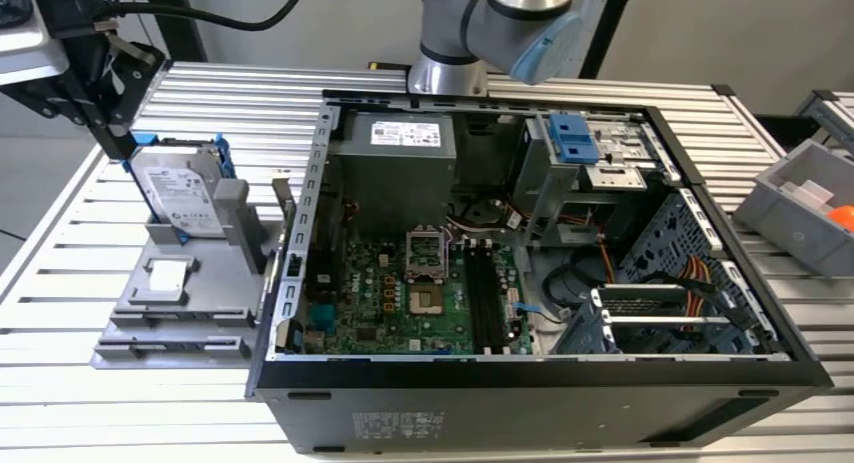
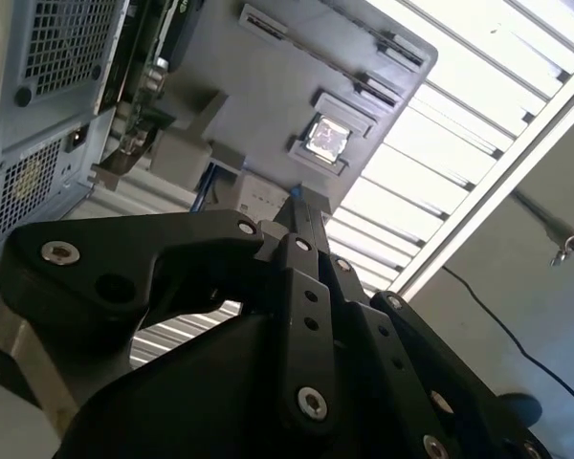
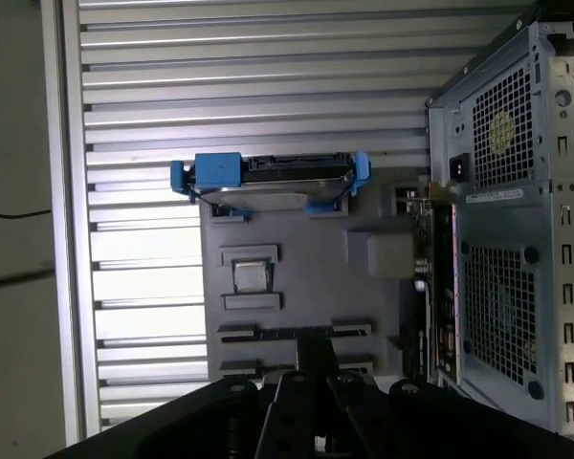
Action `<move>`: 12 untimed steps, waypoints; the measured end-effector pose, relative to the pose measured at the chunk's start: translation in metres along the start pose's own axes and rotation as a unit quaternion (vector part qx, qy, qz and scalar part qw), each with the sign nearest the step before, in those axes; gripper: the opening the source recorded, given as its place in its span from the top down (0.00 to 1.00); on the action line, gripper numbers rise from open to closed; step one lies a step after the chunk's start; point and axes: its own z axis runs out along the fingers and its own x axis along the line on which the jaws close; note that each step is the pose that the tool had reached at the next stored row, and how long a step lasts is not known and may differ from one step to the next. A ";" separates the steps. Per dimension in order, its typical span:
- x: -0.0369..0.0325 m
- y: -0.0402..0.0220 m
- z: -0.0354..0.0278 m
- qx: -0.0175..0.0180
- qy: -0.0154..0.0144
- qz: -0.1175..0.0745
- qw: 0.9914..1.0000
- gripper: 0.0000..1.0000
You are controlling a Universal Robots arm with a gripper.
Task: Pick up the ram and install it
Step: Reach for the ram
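The long, thin blue ram stick could not be picked out for certain. Two long slots at the end of the grey moulded holder tray farthest from the hard drive showed just dark strips in the first wrist view. They were partly covered by the black gripper, which was clenched tip to tip. In the exterior view the gripper hung at upper left, above the tray, cut off by the frame edge.

The tray also held a square silver processor chip in a pocket. A grey hard drive with blue rails stood on edge in it.

The exterior view looked into the open black computer case at centre frame. Its green motherboard carried dark memory slots whose contents were hard to read. The wrist views met the case's perforated rear wall instead.

A grey bin holding something orange sat cut off at the right edge, on the slatted metal table.
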 end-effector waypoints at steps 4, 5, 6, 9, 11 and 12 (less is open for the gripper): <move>-0.0005 -0.0074 -0.0004 0.000 0.000 0.000 1.000 1.00; -0.0006 -0.0091 -0.0005 0.000 0.000 0.000 1.000 1.00; -0.0007 -0.0110 -0.0006 0.000 0.000 -0.001 1.000 1.00; -0.0010 -0.0147 -0.0007 0.000 0.000 -0.001 1.000 1.00; -0.0010 -0.0164 -0.0008 0.000 0.000 -0.001 1.000 1.00; -0.0011 -0.0170 -0.0008 0.000 0.000 -0.001 1.000 1.00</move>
